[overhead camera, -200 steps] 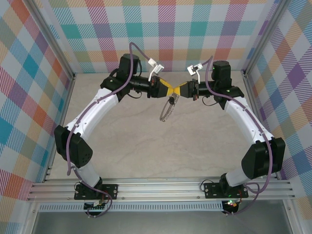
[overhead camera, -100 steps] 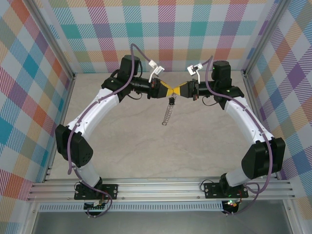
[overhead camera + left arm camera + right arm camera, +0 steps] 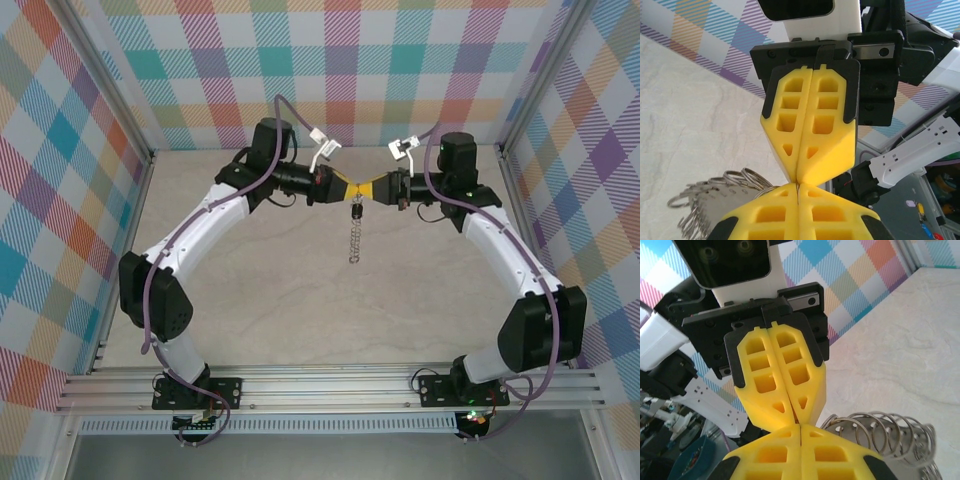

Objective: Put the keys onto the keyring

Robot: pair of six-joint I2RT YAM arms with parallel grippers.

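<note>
My two grippers meet tip to tip above the back of the table. The left gripper [image 3: 349, 189] and the right gripper [image 3: 365, 189] both have their yellow fingers pressed together. The keyring [image 3: 353, 240], a grey chain of small loops, hangs straight down from that meeting point. A small dark piece [image 3: 355, 211] sits at its top; I cannot tell whether it is the keys. In the left wrist view a thin metal sliver shows between my left gripper's [image 3: 798, 186] tips, and the keyring's loops [image 3: 715, 192] are at the lower left. In the right wrist view the keyring [image 3: 885, 432] emerges beside the right gripper [image 3: 800, 427].
The marble-patterned table [image 3: 300, 300] lies well below the hanging ring. Checked walls enclose the back and sides, with metal frame posts [image 3: 130, 150] at the corners. A rail [image 3: 320, 385] holding both arm bases runs along the near edge.
The left gripper has shut against the right gripper's tips. The keyring, which slanted down to the left, has swung to hang straight. Both wrists have barely moved.
</note>
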